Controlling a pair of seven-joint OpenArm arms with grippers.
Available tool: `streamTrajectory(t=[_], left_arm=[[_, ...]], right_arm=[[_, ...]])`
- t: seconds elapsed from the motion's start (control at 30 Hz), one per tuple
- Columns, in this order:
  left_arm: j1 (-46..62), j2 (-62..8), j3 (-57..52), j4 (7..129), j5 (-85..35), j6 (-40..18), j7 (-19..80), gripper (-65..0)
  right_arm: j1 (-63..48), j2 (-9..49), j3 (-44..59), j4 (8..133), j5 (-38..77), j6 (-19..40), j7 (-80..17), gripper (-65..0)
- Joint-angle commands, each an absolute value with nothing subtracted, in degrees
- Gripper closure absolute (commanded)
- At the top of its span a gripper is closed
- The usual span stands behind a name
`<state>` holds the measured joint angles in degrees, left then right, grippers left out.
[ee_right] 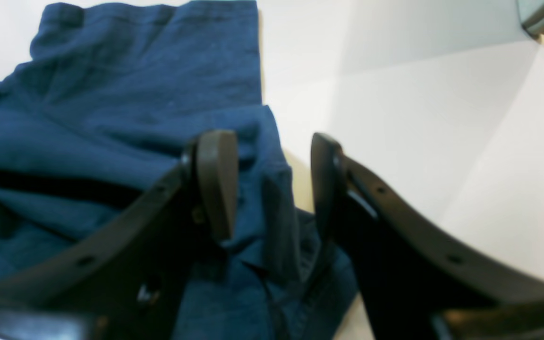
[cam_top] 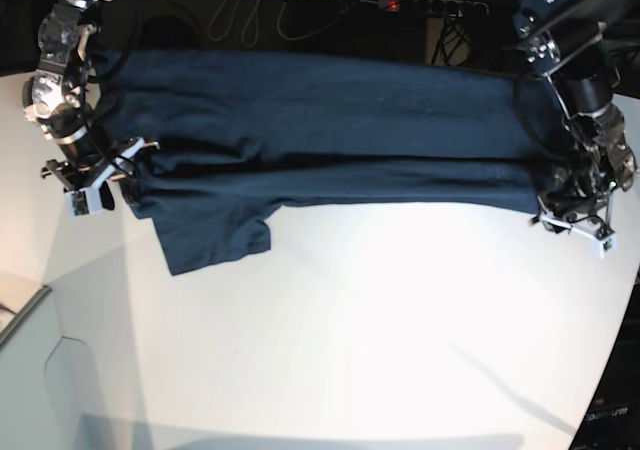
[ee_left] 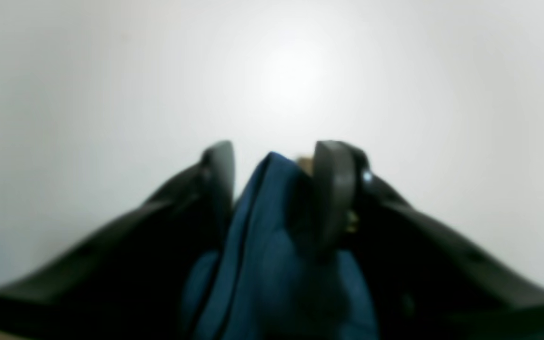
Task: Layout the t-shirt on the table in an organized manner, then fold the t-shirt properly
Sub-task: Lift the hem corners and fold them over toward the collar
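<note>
**Both pincers at the ends of a navy t-shirt**

Left pincer (ee_left: 272,156), seen from its wrist camera, has a blurred ridge of the navy-blue t-shirt (ee_left: 272,245) standing between its two dark fingers; the cloth presses against the right-hand finger (ee_left: 331,189), while a thin gap shows beside the other one. The cloth is not yet pinched. Beyond the fingertips lies the bare white desk (ee_left: 111,94).

Right wrist view: the right pincer (ee_right: 272,179) stands moderately wide over the shirt's edge. A fold of the t-shirt (ee_right: 111,118) rises between the fingers, touching the left-hand finger (ee_right: 215,179), with the other finger apart from it over the desk (ee_right: 442,141). The rest of the garment spreads wrinkled to the left.

Base view: the t-shirt (cam_top: 320,130) lies stretched as a long band across the far side of the desk (cam_top: 380,320), one sleeve (cam_top: 210,235) hanging toward the camera at the left. The right pincer (cam_top: 100,175) sits at the band's left end, the left pincer (cam_top: 575,210) at its right end. No containers appear in any view.
</note>
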<state>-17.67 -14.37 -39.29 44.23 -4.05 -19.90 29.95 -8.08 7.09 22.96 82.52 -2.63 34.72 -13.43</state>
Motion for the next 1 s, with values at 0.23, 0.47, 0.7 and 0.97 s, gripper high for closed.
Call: streamTrajectory(t=[0.23, 0.47, 0.7, 0.97], left_arm=[[-18.7, -15.1, -39.3, 45.7, -4.9, -20.4, 29.8, 0.0], [-18.3, -14.6, -39.4, 50.4, -5.0, -20.4, 29.8, -0.1], [-15.3, -10.9, -39.4, 61.3, -5.0, -20.4, 29.8, -0.1], [-15.3, -10.8, -39.4, 61.1, -5.0, -20.4, 29.8, -0.1]], right_arm=[[-5.8, 7.7, 22.9, 83.7, -1.9, 35.2, -11.6, -25.9], [-1.5, 7.7, 22.9, 83.3, -1.9, 35.2, -11.9, -26.4], [4.4, 7.7, 20.5, 76.6, -1.9, 35.2, -11.9, -26.5], [12.2, 8.7, 19.0, 61.0, -2.1, 34.9, -11.9, -35.4]])
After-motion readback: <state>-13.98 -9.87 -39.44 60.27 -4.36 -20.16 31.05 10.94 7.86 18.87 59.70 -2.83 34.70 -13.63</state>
